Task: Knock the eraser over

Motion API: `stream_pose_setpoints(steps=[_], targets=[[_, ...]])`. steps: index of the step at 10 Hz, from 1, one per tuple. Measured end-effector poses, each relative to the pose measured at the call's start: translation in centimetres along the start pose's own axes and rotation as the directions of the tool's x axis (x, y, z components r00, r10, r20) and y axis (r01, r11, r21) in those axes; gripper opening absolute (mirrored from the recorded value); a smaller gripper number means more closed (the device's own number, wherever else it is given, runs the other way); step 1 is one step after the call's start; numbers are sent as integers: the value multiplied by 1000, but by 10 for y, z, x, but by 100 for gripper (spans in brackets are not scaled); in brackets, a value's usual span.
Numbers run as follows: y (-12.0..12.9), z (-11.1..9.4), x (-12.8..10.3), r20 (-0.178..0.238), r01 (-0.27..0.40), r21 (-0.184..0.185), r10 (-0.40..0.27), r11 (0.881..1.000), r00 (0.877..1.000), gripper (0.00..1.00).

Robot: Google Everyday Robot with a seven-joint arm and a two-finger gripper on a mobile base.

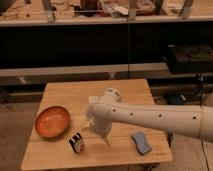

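Observation:
The eraser (76, 142), a small black block with a white band and an orange stripe, stands upright near the front of the wooden table (60, 92), just right of the orange bowl (52, 121). My white arm reaches in from the right across the table. My gripper (103, 137) points down at the table a short way to the right of the eraser, apart from it.
A flat blue-grey rectangular pad (141, 142) lies at the table's front right. Behind the table runs a long dark shelf unit (100, 45) with cluttered items on top. A black box (190, 57) sits at the right on the lower ledge.

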Motion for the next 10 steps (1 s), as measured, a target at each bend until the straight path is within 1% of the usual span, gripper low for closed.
stream_pose_setpoints(steps=[10], targets=[[-15,4,-12,15,24,2,-24,1000,1000,80]])
